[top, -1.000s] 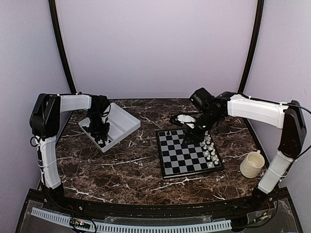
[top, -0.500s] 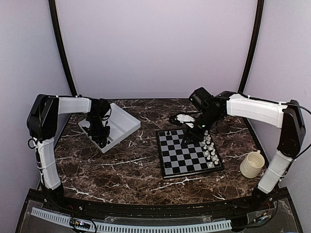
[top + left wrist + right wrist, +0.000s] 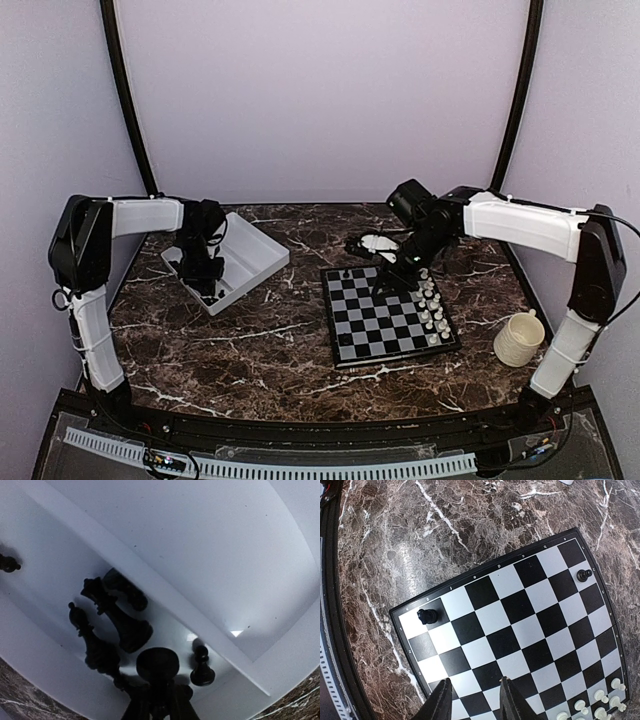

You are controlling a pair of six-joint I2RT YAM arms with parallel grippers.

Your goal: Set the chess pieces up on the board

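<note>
The board [image 3: 375, 330] lies right of centre. Two black chess pieces stand along its left edge, one [image 3: 427, 616] by a corner and one [image 3: 583, 574] further along. My left gripper [image 3: 204, 282] reaches down into the white tray [image 3: 255, 258]. Its jaws are shut on a black chess piece [image 3: 157, 664] whose round base faces the camera. More black pieces lie in that compartment [image 3: 117, 622], and a pawn [image 3: 201, 667] stands beside the held one. My right gripper [image 3: 473, 692] hovers open above the board with nothing between its fingers.
White chessmen [image 3: 432, 305] line the board's right edge. A cream cup [image 3: 519, 338] stands at the right. The white tray lies left of the board. The tray's divider wall [image 3: 165, 587] runs just beyond the held piece.
My left jaws have closed onto a black piece in the tray, and the left arm has shifted slightly. The right arm has stayed still.
</note>
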